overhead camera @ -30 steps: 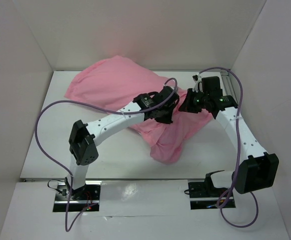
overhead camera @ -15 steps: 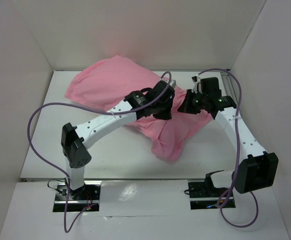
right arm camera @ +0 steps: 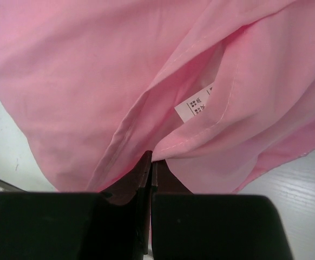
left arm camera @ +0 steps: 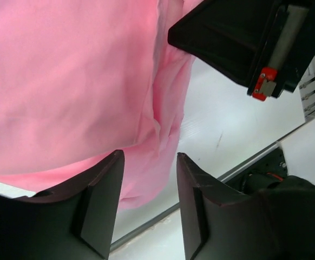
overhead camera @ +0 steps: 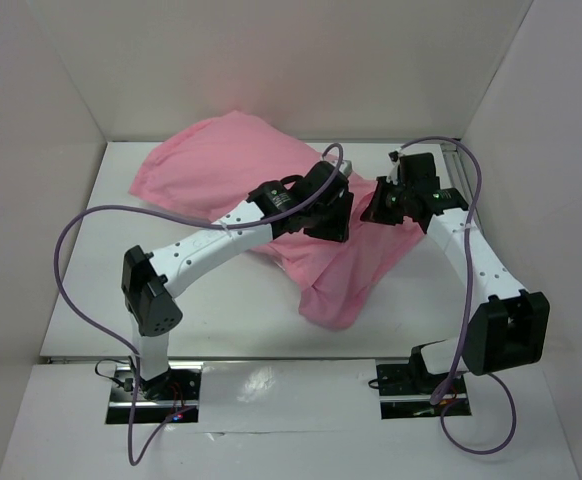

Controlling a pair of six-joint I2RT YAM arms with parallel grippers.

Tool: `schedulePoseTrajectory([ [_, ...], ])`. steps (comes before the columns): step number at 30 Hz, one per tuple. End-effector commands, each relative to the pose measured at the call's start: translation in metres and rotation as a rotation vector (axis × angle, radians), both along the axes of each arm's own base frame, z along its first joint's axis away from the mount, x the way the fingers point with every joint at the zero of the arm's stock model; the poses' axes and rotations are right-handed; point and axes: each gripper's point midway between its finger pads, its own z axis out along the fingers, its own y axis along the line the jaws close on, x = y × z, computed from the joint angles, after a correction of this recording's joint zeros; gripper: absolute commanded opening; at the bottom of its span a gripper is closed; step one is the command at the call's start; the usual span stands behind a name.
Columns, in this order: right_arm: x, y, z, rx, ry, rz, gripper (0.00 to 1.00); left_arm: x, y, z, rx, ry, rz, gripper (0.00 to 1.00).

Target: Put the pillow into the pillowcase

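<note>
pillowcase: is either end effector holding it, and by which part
The right end effector pinches the pillowcase at its hem, near the white label. The left end effector is open, holding nothing.

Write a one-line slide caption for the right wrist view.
Right gripper pinched shut on the hem of the pink pillowcase, with a small white label showing close by.

white label [right arm camera: 194,108] on pillowcase [right arm camera: 92,65], print too small to read
</note>
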Motion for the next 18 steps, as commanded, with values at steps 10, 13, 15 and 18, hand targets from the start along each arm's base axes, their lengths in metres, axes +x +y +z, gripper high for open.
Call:
schedulePoseTrajectory([
  [10, 0.017, -0.004, 0.015, -0.002, -0.070, -0.035, 0.00, 0.036, -0.025, -0.007, 0.011, -0.050, 0.009, 0.61],
  [13, 0.017, -0.004, 0.015, -0.002, -0.070, -0.035, 0.00, 0.043, -0.024, -0.013, 0.016, -0.036, 0.030, 0.49],
  [15, 0.016, -0.004, 0.013, -0.004, -0.061, -0.035, 0.00, 0.048, -0.020, -0.013, 0.005, -0.027, 0.068, 0.36],
  [18, 0.016, -0.004, 0.013, -0.004, -0.061, -0.035, 0.00, 0.043, -0.015, 0.000, -0.017, -0.031, 0.078, 0.04],
])
